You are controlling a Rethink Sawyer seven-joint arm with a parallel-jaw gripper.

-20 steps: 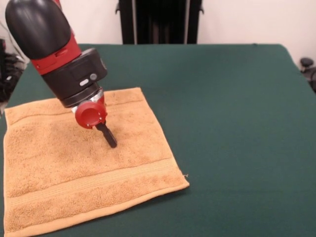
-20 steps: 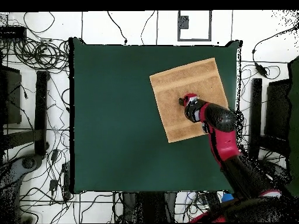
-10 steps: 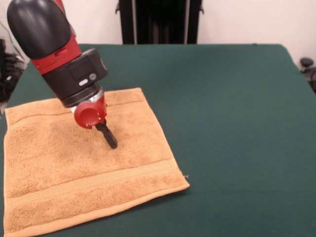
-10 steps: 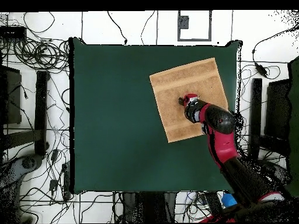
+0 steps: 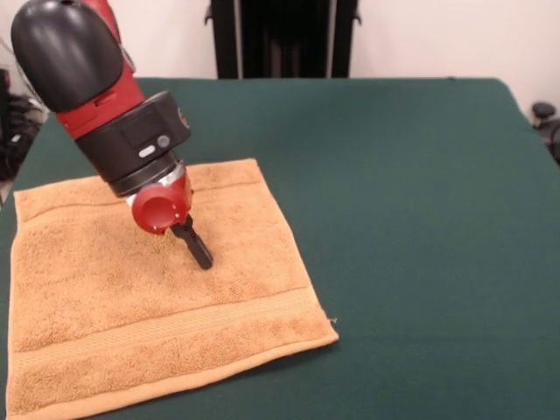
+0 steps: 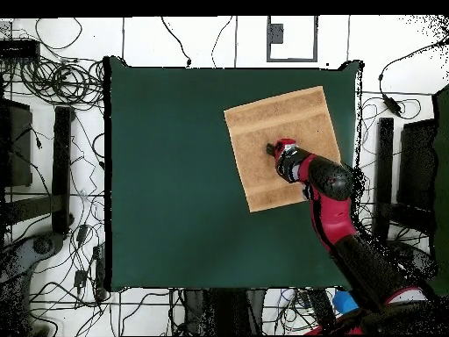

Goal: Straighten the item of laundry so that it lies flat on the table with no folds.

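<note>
Pressing down near the middle of the towel (image 5: 149, 306), which lies spread and nearly flat at one side of the tabletop (image 5: 420, 219), my jaws (image 5: 202, 260) seem closed and empty, so next probably comes sliding the towel further.

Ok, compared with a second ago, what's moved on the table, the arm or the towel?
Both, slightly. In the front view the gripper has slid a little to the picture's right and toward the camera, its tip pressed on the towel, and the towel has shifted the same way with it, its near right corner now further right. The towel still lies spread out, and the table is unchanged.
</note>
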